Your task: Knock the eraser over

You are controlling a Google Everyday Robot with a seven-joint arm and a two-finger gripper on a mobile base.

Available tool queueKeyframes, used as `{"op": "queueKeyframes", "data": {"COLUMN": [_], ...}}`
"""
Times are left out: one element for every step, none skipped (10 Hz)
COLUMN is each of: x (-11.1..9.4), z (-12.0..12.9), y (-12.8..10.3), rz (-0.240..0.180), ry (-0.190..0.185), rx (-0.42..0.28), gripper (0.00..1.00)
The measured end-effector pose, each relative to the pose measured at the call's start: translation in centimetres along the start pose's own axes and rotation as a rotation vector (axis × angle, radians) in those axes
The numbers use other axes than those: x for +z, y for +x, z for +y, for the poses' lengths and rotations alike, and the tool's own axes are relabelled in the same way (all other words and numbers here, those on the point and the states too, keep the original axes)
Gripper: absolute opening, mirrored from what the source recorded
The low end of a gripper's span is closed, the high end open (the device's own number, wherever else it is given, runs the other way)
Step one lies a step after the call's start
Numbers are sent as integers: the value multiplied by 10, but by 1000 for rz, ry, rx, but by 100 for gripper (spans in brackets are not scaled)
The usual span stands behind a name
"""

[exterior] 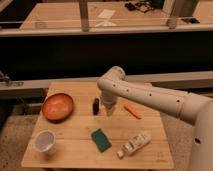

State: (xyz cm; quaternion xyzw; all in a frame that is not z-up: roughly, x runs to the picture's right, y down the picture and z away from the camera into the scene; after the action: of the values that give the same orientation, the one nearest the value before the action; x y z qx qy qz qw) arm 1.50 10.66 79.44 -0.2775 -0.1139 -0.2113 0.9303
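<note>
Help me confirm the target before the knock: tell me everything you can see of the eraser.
The eraser is a small, slim black block, plain and matte-looking, with no markings visible. It stands upright on its short end on the wooden table, in the far half. The orange bowl lies apart on its image-left; the gripper hangs close on its image-right, pointing down. The two do not touch. Only the table plainly touches it.
</note>
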Motion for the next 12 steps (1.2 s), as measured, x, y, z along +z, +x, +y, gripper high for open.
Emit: {"op": "queueKeyframes", "data": {"x": [0, 0, 0, 1, 1, 2, 3, 3, 3, 4, 5, 5], "z": [-2, -3, -5, -7, -8, -11, -12, -13, -14, -16, -18, -20], "y": [-1, -1, -2, -3, -5, -8, -9, -8, -8, -9, -11, -12], "rz": [-3, -3, -5, -5, -5, -6, -6, -5, -4, -3, -4, -3], "ry": [-1, -1, 0, 1, 2, 2, 1, 2, 1, 1, -1, -1], "rx": [-6, -10, -14, -19, -22, -28, -33, -36, -41, -47, -55, -60], "gripper": [39, 36, 33, 29, 23, 12, 5, 5, 5, 5, 5, 5]}}
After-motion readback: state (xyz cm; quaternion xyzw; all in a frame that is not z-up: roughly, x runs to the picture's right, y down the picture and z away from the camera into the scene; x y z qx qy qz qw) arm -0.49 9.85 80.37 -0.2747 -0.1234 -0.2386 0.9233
